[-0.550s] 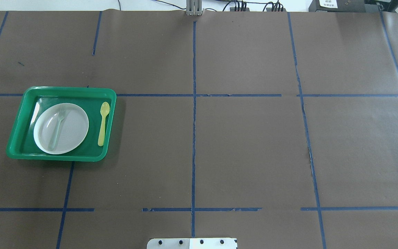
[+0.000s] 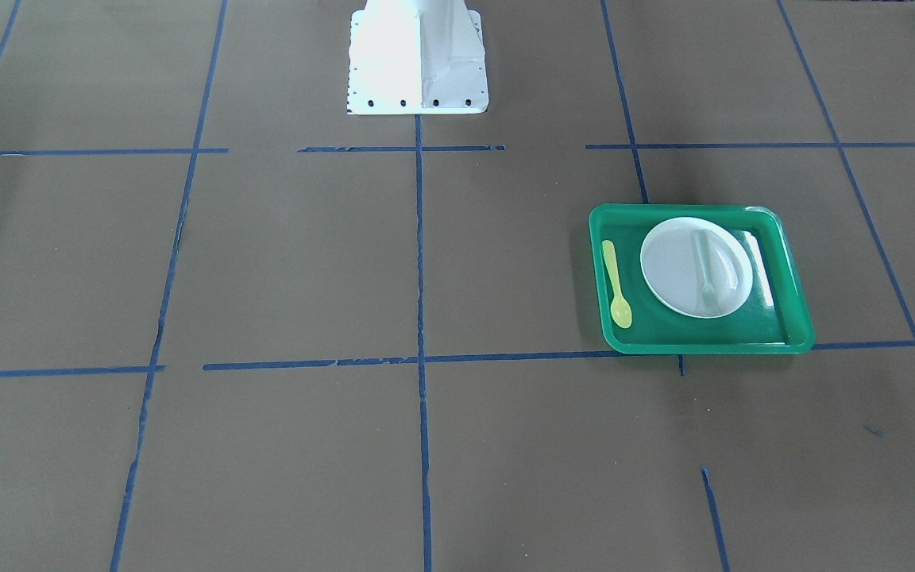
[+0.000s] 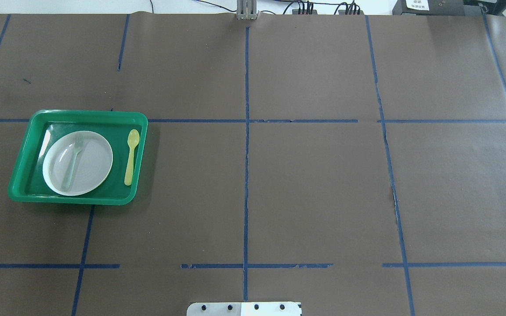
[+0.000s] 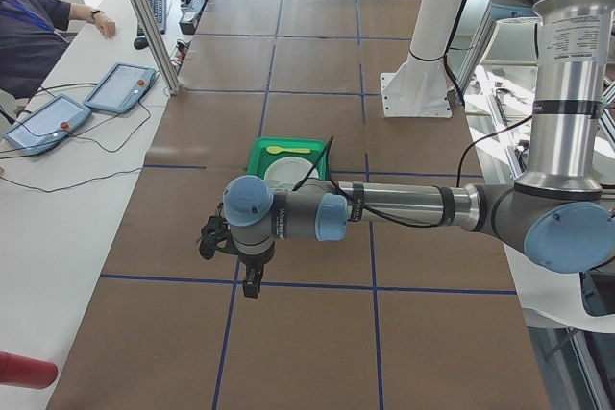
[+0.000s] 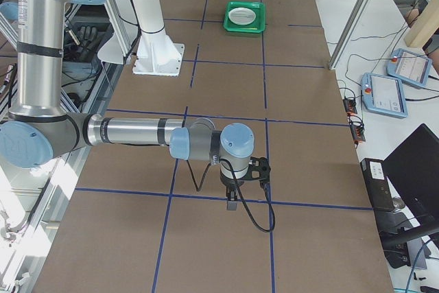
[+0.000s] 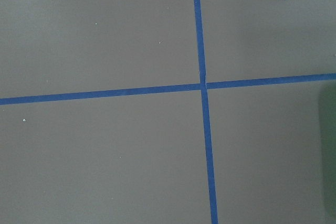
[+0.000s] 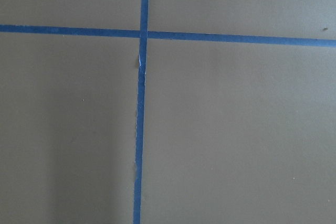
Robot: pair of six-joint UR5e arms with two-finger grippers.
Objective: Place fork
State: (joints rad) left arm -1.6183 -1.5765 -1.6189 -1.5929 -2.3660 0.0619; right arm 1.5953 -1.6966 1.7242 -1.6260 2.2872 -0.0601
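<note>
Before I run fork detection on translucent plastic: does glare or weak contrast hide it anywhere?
Overhead: the fork barely contrasts with the white plate; glare streaks the green tray beside it. Front-facing: the same, faint but visible. Side views: too small to tell.

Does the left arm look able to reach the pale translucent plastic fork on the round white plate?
Probably yes: the fork lies uncovered on the plate in the green tray, the yellow spoon lies apart beside the plate, and the left gripper hangs over bare table near the tray.
</note>
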